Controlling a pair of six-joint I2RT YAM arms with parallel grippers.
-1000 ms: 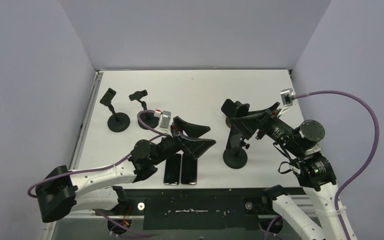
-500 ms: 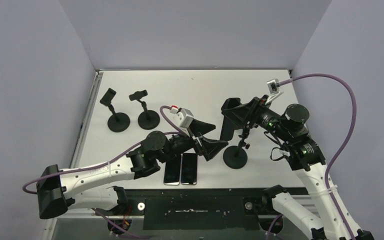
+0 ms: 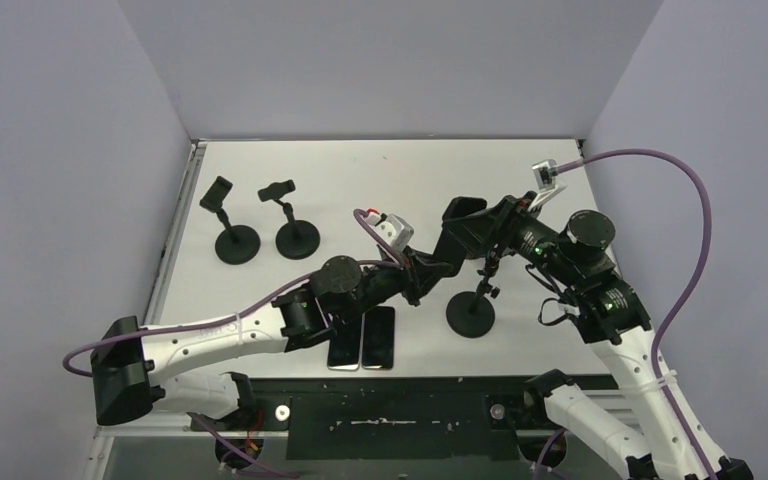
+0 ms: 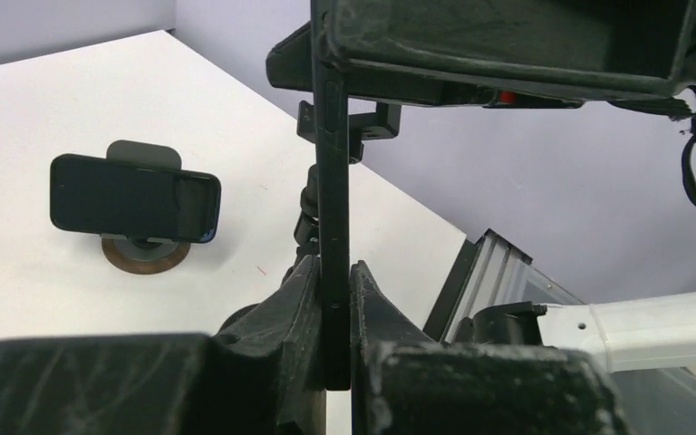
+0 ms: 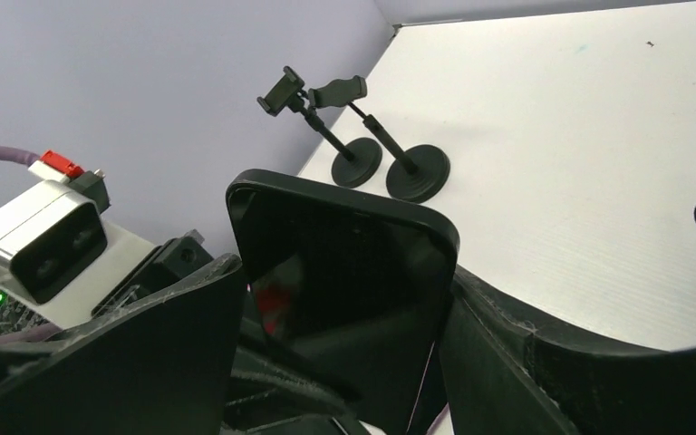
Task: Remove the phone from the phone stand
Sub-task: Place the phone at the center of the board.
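Note:
A black phone (image 5: 344, 245) stands upright above the phone stand (image 3: 471, 315), whose clamp (image 4: 372, 122) shows just behind the phone's edge (image 4: 331, 181). I cannot tell if the clamp still holds it. My right gripper (image 5: 346, 270) is shut on the phone across its width, one finger on each long side. My left gripper (image 4: 333, 272) is shut on the phone's lower end, pinching its front and back faces. In the top view the left gripper (image 3: 438, 268) and the right gripper (image 3: 465, 225) meet over the stand.
Two phones (image 3: 362, 338) lie flat side by side near the front edge. Two empty stands (image 3: 237, 243) (image 3: 297, 238) are at the back left. Another phone on a small round-based holder (image 4: 134, 198) sits behind the right gripper. Walls close in on both sides.
My left arm has swung right and forward from over the two flat phones to the held phone, and its jaws have closed on it. The right gripper has turned slightly and kept its hold.

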